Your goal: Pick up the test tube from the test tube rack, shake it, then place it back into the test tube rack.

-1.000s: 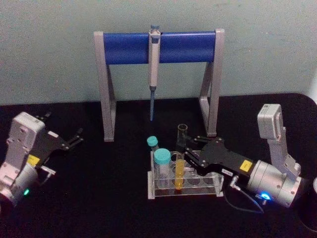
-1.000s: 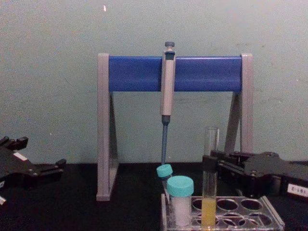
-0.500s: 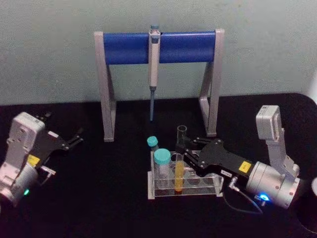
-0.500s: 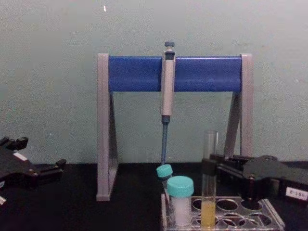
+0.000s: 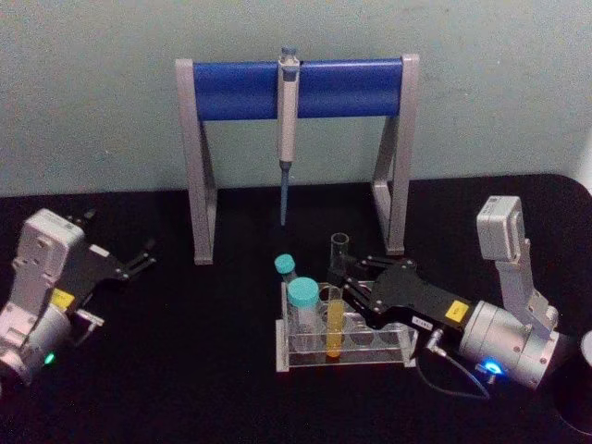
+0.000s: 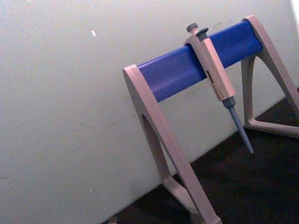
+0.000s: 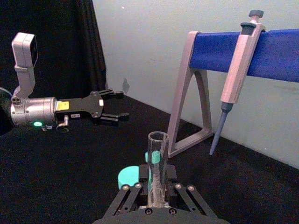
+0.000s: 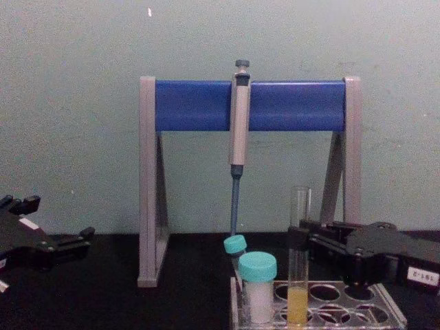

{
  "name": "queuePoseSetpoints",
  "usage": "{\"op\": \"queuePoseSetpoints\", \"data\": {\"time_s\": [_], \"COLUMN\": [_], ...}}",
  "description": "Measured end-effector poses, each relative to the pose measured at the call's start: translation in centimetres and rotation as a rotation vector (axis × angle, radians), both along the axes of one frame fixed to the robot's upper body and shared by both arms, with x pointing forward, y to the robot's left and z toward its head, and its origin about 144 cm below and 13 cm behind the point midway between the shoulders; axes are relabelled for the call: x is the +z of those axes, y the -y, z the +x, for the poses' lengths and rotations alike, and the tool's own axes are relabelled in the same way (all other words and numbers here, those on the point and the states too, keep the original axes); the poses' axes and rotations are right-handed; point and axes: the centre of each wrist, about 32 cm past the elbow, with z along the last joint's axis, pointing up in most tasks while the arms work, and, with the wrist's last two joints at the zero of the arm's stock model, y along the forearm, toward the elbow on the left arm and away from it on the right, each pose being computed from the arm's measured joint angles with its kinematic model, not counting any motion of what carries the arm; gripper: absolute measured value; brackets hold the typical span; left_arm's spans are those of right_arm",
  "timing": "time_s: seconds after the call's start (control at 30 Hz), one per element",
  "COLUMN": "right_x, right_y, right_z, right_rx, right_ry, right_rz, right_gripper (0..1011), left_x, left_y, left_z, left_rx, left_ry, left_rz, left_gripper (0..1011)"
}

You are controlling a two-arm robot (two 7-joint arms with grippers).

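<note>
Right gripper [image 5: 340, 277] reaches in from the right with its fingers [image 7: 132, 193] set on either side of the test tube [image 5: 335, 305], which stands upright in the test tube rack [image 5: 344, 347] (whether they actually pinch the glass I cannot tell), left gripper [image 5: 139, 257] spread wide, idle at the far left of the black surface [image 5: 203, 370].
</note>
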Motion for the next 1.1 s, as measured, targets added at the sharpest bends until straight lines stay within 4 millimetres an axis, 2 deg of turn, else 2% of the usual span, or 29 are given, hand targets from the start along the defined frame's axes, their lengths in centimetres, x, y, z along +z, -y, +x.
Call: {"op": "queuePoseSetpoints", "data": {"time_s": [0.2,0.27,0.37,0.4,0.53,0.6,0.63,0.83,0.93,1.1], "right_x": [-0.03,-0.03,-0.02,-0.02,-0.01,0.00,0.00,0.00,0.00,0.00], "right_y": [0.01,0.02,0.02,0.03,0.04,0.04,0.05,0.05,0.05,0.04], "right_z": [-0.02,-0.02,-0.02,-0.01,-0.01,0.00,0.00,0.00,0.00,0.00], "right_rx": [0.002,0.002,0.003,0.003,0.003,0.003,0.004,0.004,0.004,0.004], "right_ry": [-0.003,-0.002,-0.002,-0.002,-0.001,-0.001,-0.001,-0.001,0.000,0.000], "right_rz": [-0.003,-0.003,-0.003,-0.003,-0.003,-0.003,-0.003,-0.002,-0.002,-0.001], "right_gripper": [316,421,498,561,642,739,739,934,995,1000], "left_x": [0.00,0.00,0.00,0.00,0.00,0.00,0.00,0.00,0.00,0.00], "left_y": [0.00,0.00,0.00,0.00,0.00,0.00,0.00,0.00,0.00,0.00], "left_z": [0.00,0.00,0.00,0.00,0.00,0.00,0.00,0.00,0.00,0.00], "left_rx": [0.000,0.000,0.000,0.000,0.000,0.000,0.000,0.000,0.000,0.000], "left_ry": [0.000,0.000,0.000,0.000,0.000,0.000,0.000,0.000,0.000,0.000], "left_rz": [0.000,0.000,0.000,0.000,0.000,0.000,0.000,0.000,0.000,0.000], "left_gripper": [1001,1001,1001,1001,1001,1001,1001,1001,1001,1001]}}
